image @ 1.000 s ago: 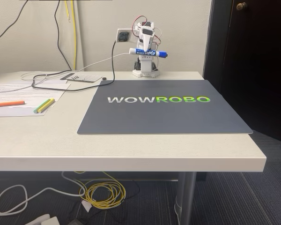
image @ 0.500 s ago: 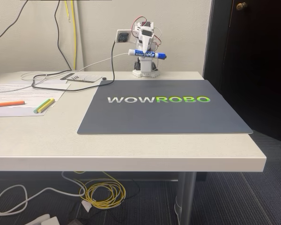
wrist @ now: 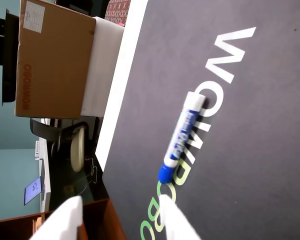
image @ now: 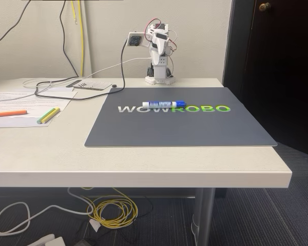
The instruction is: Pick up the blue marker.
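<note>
The blue marker (image: 164, 104), white-barrelled with a blue label and cap, lies flat on the dark mat (image: 179, 128) across the WOWROBO lettering, cap to the right in the fixed view. The white arm stands folded at the table's back edge, its gripper (image: 160, 57) well above and behind the marker. In the wrist view the marker (wrist: 182, 136) lies on the mat above the two white fingers (wrist: 174, 222). The gripper (wrist: 119, 200) is open, with nothing between the fingers.
An orange highlighter (image: 9, 113) and yellow and green pens (image: 49, 115) rest on papers at the left. Cables (image: 66, 84) run along the back left. A cardboard box (wrist: 55, 57) stands beyond the mat's edge in the wrist view. The table (image: 143, 164) ends near the mat's right side.
The marker was held crosswise in the raised gripper; it has now left the gripper and lies on the mat. The gripper has opened.
</note>
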